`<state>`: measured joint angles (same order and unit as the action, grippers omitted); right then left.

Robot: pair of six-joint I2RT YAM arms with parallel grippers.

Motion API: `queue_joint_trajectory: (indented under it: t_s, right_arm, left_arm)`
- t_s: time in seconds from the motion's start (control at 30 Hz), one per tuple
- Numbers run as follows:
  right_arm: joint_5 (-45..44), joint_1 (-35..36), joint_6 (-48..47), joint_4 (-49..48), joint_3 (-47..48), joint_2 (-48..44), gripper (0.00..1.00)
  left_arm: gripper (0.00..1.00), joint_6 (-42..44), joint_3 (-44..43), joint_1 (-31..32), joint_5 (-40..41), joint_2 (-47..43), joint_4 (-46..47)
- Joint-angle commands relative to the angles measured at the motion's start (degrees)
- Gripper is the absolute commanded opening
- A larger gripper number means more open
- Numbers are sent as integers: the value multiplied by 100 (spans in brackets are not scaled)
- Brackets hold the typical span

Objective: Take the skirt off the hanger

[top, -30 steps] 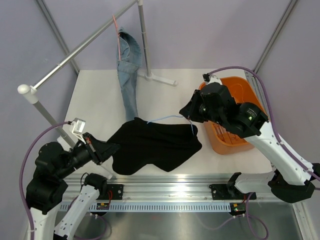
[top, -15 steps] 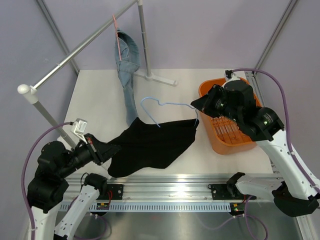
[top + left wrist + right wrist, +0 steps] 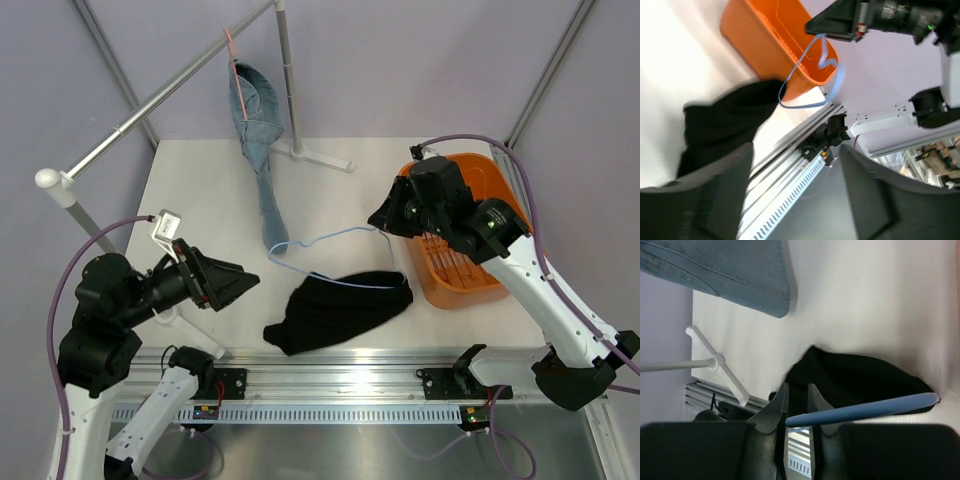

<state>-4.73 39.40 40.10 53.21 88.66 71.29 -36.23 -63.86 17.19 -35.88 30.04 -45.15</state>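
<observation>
Right arm is up over the middle of the desk [image 3: 200, 190], and its right end effector [image 3: 383, 226] is clamped on the blue wire hanger [image 3: 335, 233] — the wrist view shows the two fingers [image 3: 774, 409] closed tight on the wire [image 3: 865, 409]. The hanger is tilted, one corner toward the left, and its lower bar runs along the far edge of the skirt [image 3: 340, 310]. The skirt itself is a black heap on the desk, near the front edge, just left of the orange basket [image 3: 490, 160]. Is it clipped to that bar or only touching it? Cannot tell from here.

Over on the left, the left end effector [image 3: 238, 290] hangs above the desk with its fingers [image 3: 715, 200] spread apart and nothing between them — well apart from the skirt [image 3: 725, 120], pointing toward it. At the back, jeans [image 3: 255, 130] hang from the rail [image 3: 150, 105], their hem above the desk beside the hanger's left corner.
</observation>
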Motion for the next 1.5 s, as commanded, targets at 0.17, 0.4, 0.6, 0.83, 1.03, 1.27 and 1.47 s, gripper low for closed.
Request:
queue_joint_trajectory:
  t_s: [0.17,0.4,0.6,0.83,1.03,1.27,1.47]
  right_arm:
    - [-221,358,-503,339,72,227,0]
    - [-362,990,-477,602,738,780,0]
    - [-406,1246,-441,840,1494,1290,0]
    - [-397,1448,-433,1077,2084,1713,0]
    - [-370,1623,-433,1191,2454,1976,0]
    - [-353,1676,-459,1306,2682,2135,0]
    - [-397,1676,-450,1446,2832,2196,0]
  left_arm:
    - [90,221,-303,-14,-341,-139,348]
    - [88,335,-364,-5,-700,98,480]
    - [85,555,-426,91,-763,239,262]
    - [84,731,-251,118,-675,213,76]
    - [81,889,-259,179,-552,204,-187]
    - [75,1039,-224,258,-455,151,-381]
    - [60,1091,-162,259,-411,81,-495]
